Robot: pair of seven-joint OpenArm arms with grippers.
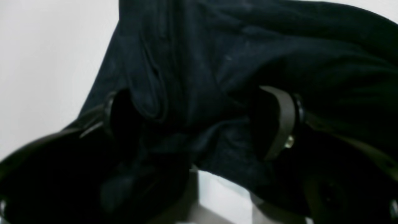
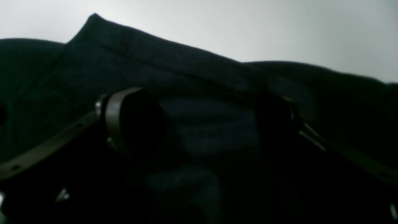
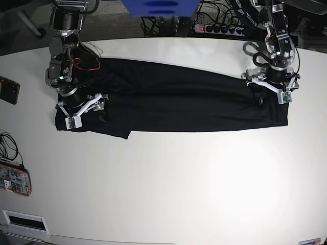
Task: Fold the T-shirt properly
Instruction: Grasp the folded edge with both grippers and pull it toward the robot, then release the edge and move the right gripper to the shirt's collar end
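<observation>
Table (image 3: 184,189) has the black shirt (image 3: 168,104) stretched sideways across it; left gripper (image 1: 200,121) and right gripper (image 2: 202,121) are at opposite ends, jaws spread wide, gripping nothing, probably so they can work both ends together tbh

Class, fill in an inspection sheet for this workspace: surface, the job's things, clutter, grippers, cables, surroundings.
Surface: white table, black shirt lying across its far part
Job's things: T-shirt, spread in a long, wide band, wrinkled near its ends
Clutter: dark flat object at the table's left edge in the base view
Grippers: left gripper and right gripper, jaws apart over the shirt
Cables: black coil at left; tangled black wires behind the table
Surroundings: blue object at the top
</observation>
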